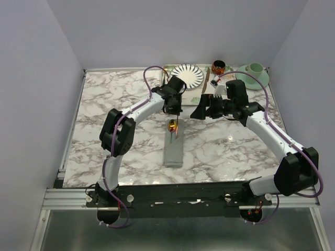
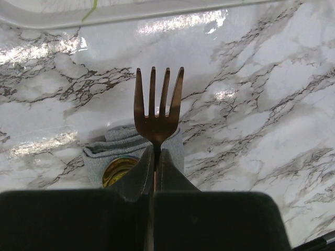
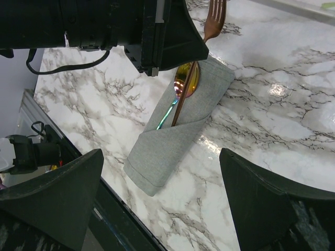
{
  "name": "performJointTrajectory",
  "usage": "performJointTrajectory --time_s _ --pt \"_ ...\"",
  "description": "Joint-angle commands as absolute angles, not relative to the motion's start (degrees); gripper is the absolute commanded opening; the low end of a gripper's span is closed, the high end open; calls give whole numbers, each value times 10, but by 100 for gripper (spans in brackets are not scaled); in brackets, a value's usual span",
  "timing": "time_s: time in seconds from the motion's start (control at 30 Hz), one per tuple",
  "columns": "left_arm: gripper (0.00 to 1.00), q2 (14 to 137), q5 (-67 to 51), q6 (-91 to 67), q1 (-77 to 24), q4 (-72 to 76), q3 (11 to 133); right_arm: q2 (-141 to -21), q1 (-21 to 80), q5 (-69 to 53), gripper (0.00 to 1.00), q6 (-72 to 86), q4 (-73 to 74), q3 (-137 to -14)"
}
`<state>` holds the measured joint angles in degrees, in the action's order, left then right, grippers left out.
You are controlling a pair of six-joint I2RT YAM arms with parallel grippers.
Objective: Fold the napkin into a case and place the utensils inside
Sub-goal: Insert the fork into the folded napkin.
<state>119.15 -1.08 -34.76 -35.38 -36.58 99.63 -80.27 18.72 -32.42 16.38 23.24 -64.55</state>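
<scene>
Marbled worktop (image 1: 235, 151) fills the enclosure between pale walls. At its centre lies the case (image 1: 174, 152), the grey napkin folded to a narrow pocket whose long axis runs 6 to 12 o'clock in the top view, with its closed end at 6 and its slanted mouth toward 12. From that mouth the spoon (image 3: 184, 83) shows its gold bowl, its pale-green handle tucked under the flap. Over it the left pincer (image 2: 155, 163) is clamped on the neck of the copper-pink fork (image 2: 158, 110), tines pointing to 12 o'clock and handle running toward 6 beside the spoon bowl into the mouth (how deep I cannot tell). Gripping by the neck likely lets the handle slide lengthwise down the pocket. At 3 o'clock, just beside, the right pincer (image 1: 201, 111) hovers with jaws spread wide and empty, probably placed to steady the cloth.
</scene>
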Motion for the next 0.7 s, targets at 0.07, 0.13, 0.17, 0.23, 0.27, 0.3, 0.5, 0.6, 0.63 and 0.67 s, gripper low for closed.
performJointTrajectory --time_s 0.07,0.13,0.17,0.23,0.27,0.3,0.5,0.6,0.63,0.67 --pt "0 1167 -31 -363 -359 -379 978 -805 185 -332 100 159 238 -663" --pt "0 1165 -33 -367 -360 -379 975 -807 184 -332 100 159 238 -663" --pt "0 1163 -33 -369 -359 -379 973 -807 185 -332 100 159 238 -662" --pt "0 1158 -33 -375 -361 -377 964 -808 185 -333 100 159 238 -661" --pt "0 1154 -35 -379 -362 -377 961 -807 185 -332 100 159 238 -661" --pt "0 1152 -35 -381 -365 -377 958 -806 184 -332 100 159 238 -660" --pt "0 1143 -41 -386 -373 -375 935 -804 184 -333 100 158 238 -659" --pt "0 1138 -44 -388 -374 -378 930 -804 184 -332 100 158 238 -658" --pt "0 1138 -45 -388 -375 -378 927 -804 184 -333 100 157 238 -658" --pt "0 1135 -46 -388 -375 -377 926 -804 184 -333 100 157 238 -658"
